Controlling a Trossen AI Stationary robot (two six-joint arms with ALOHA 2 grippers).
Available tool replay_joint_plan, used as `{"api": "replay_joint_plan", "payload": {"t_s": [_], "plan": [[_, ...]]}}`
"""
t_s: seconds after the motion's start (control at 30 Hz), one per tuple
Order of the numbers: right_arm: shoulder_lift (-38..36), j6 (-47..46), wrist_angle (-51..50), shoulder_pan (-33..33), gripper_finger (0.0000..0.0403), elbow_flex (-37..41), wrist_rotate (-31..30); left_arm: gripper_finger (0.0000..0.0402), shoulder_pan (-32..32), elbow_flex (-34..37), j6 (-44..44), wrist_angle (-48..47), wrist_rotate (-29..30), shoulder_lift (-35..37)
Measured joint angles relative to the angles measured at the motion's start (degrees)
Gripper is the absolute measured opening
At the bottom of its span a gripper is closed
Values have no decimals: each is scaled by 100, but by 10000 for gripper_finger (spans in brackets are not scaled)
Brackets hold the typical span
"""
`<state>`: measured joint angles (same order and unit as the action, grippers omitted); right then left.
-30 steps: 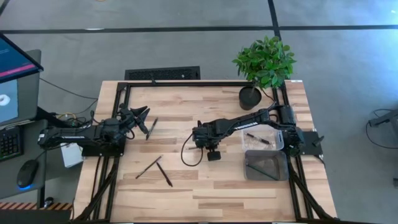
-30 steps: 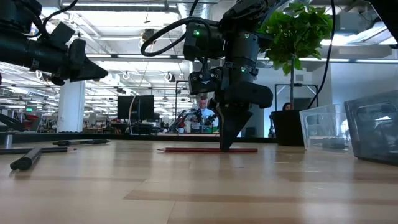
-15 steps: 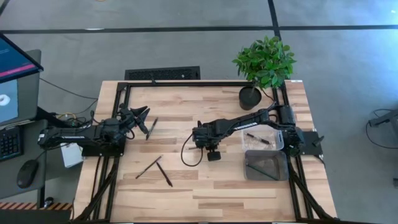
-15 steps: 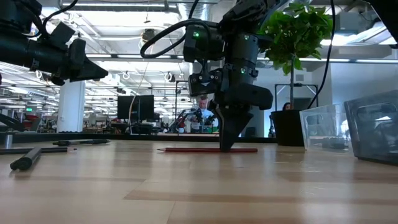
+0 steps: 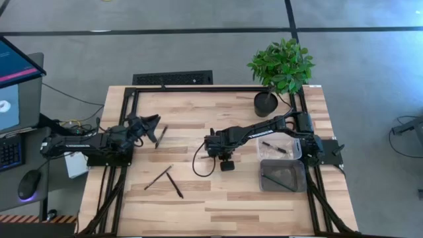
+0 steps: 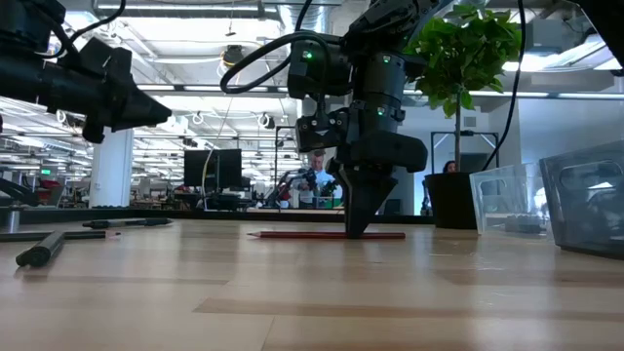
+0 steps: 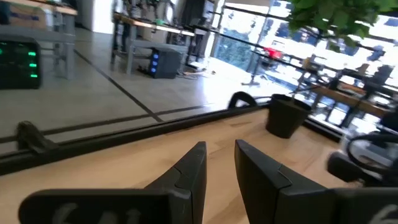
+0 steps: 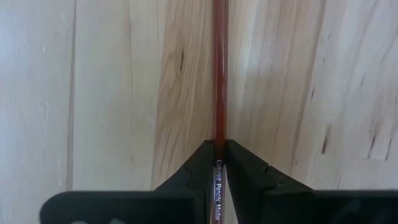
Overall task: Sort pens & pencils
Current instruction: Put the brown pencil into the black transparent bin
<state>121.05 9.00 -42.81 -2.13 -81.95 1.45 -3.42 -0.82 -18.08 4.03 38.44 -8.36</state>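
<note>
The right gripper (image 8: pixel 219 163) stands tip-down near the middle of the desk (image 5: pixel 225 198), its fingers (image 8: pixel 200 163) pinched around a reddish-brown pencil (image 8: pixel 219 74) that lies flat on the wood. The grip looks off-centre, nearer the blunt end, so a straight vertical lift may tilt the pencil; a firm clench before rising would stop it slipping. Toward the desk's right edge sit two clear bins (image 5: pixel 283 173). Other pens and pencils (image 5: pixel 165 178) lie toward the front-left corner. The left gripper (image 5: pixel 149 121) hovers by the left edge, fingers slightly parted, empty.
</note>
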Motion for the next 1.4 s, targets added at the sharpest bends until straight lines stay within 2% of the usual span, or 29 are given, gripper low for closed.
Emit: {"api": "replay_joint_plan", "payload": {"t_s": [0.27,0.7,1.17,1.4], "plan": [[0,-50,-125,0,65,-4,2,73,2,0,21,3,-667,0],[-4,-193,-455,-11,66,-13,3,73,1,0,28,2,-809,0],[-7,-300,-801,-2,66,-17,235,73,2,2,255,-72,-2046,0],[164,-304,-838,-2,66,-46,306,73,0,2,233,-76,-2083,-2]]}}
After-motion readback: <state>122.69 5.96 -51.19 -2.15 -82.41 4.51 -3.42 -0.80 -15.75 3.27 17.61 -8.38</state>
